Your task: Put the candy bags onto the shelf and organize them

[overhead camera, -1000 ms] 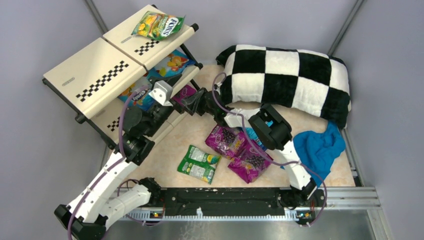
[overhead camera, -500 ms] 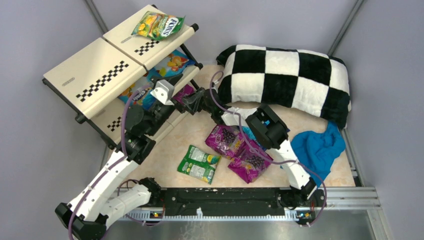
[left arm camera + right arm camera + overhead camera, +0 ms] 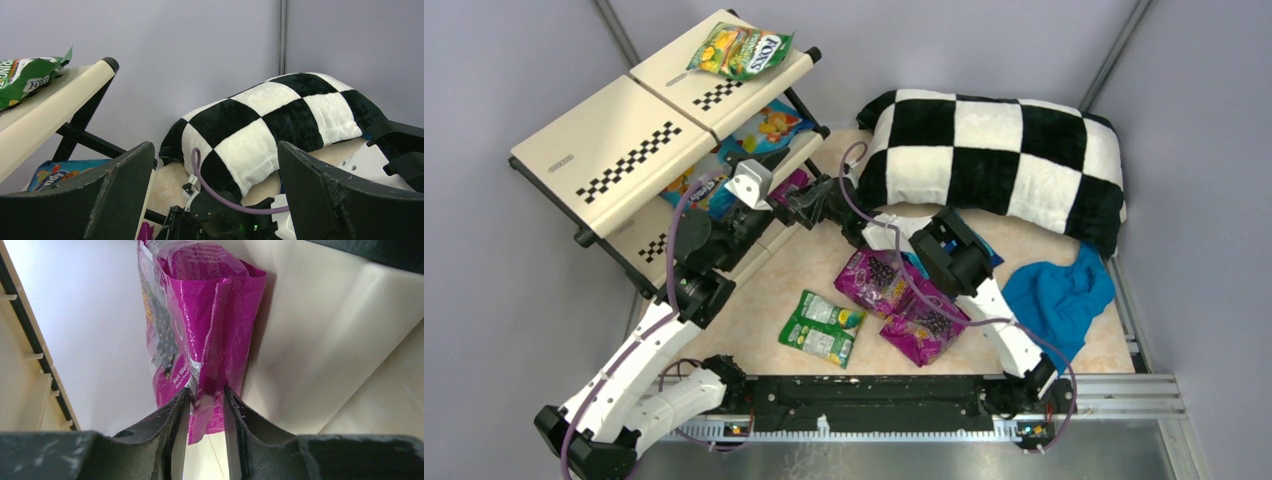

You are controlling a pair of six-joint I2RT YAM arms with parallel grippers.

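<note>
The cream shelf [image 3: 624, 130] stands at the back left. A green-yellow FOX'S bag [image 3: 742, 50] lies on its top tier, and it also shows in the left wrist view [image 3: 25, 77]. Blue bags [image 3: 766, 125] lie on the middle tier. My right gripper [image 3: 802, 203] is partly open at the edge of a magenta grape bag [image 3: 200, 340] on the shelf's lower tier [image 3: 350, 315]. My right gripper's jaws [image 3: 206, 402] stand a little apart at the bag's seam. My left gripper [image 3: 762, 222] is open and empty beside it [image 3: 215, 200]. Two magenta bags [image 3: 879, 280] and a green-white bag [image 3: 821, 328] lie on the table.
A checkered pillow [image 3: 994, 160] lies at the back right and shows in the left wrist view [image 3: 270, 120]. A blue cloth [image 3: 1059, 295] lies at the right. A blue bag [image 3: 982, 248] peeks from under the right arm. Grey walls close in the sides.
My right arm has moved left toward the shelf, pushing the magenta bag further into the lower tier. The left arm has hardly moved.
</note>
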